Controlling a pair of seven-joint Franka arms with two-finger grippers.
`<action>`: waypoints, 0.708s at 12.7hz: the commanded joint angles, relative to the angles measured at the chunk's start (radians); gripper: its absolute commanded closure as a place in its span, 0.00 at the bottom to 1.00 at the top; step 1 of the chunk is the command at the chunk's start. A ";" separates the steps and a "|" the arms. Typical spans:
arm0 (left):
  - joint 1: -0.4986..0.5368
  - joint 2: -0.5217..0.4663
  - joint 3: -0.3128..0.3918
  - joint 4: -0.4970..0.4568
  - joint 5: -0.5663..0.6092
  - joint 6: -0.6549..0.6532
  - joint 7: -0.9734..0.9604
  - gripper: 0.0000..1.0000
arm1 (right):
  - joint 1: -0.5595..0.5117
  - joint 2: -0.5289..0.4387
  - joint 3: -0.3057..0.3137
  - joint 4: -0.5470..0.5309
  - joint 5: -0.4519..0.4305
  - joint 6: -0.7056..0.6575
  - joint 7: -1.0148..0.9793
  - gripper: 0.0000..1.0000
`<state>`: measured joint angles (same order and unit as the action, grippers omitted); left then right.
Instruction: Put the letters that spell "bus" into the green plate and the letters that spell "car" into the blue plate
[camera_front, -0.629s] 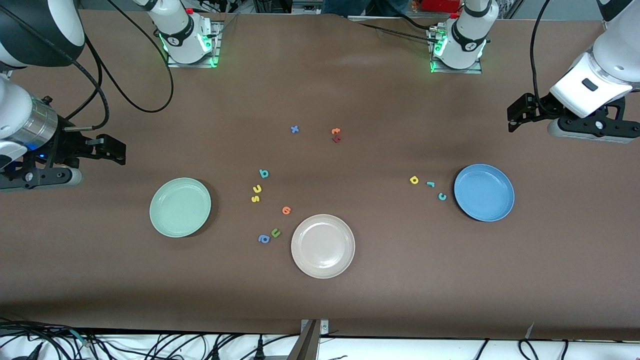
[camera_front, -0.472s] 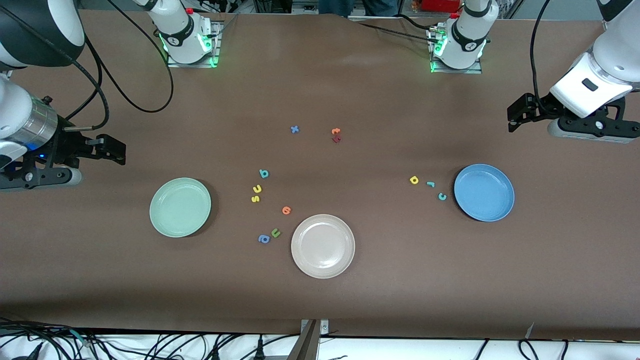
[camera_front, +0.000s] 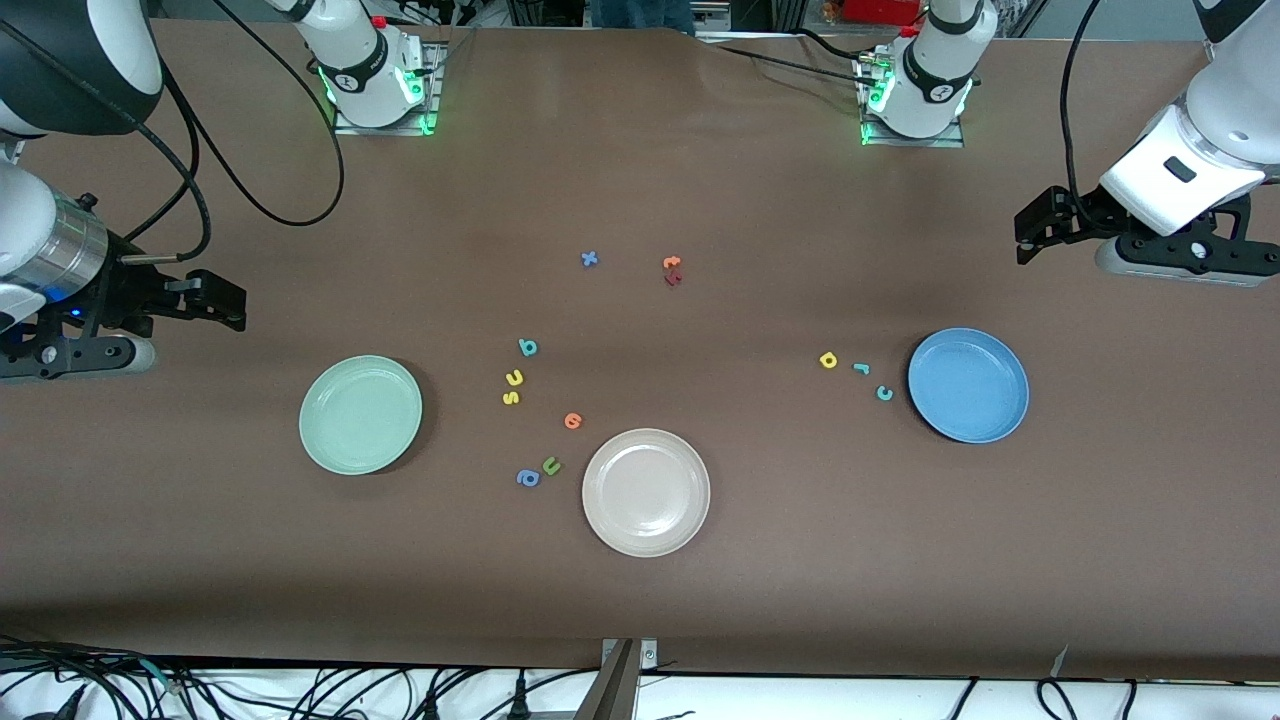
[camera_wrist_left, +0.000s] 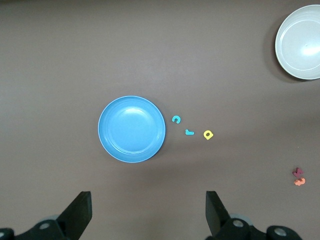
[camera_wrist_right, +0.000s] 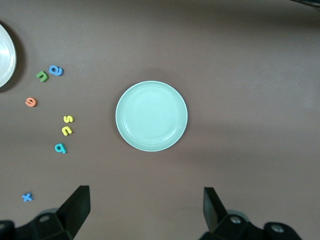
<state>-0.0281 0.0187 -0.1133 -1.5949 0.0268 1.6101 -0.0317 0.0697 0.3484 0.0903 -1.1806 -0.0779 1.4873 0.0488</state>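
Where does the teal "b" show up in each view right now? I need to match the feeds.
Front view: teal "b", just farther from the camera than the yellow "u" and yellow "m".
Right wrist view: teal "b", next to the yellow "u".
Left wrist view: not in it.
Shared landmark: the green plate.

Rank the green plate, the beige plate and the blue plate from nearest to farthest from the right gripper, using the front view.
1. green plate: toward the right arm's end of the table, closest to the right gripper.
2. beige plate: mid-table, nearest the front camera.
3. blue plate: toward the left arm's end.
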 joint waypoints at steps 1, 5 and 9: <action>0.005 0.009 -0.002 0.027 0.016 -0.021 0.012 0.00 | -0.002 0.011 0.003 0.024 -0.002 -0.004 0.008 0.00; 0.014 0.009 -0.002 0.024 0.015 -0.021 0.015 0.00 | -0.001 0.011 0.003 0.021 -0.002 -0.006 0.011 0.00; 0.016 0.009 -0.002 0.024 0.013 -0.022 0.015 0.00 | -0.002 0.011 0.003 0.021 -0.002 -0.004 0.014 0.00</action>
<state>-0.0221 0.0187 -0.1086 -1.5949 0.0268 1.6091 -0.0317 0.0698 0.3489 0.0903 -1.1806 -0.0779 1.4873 0.0488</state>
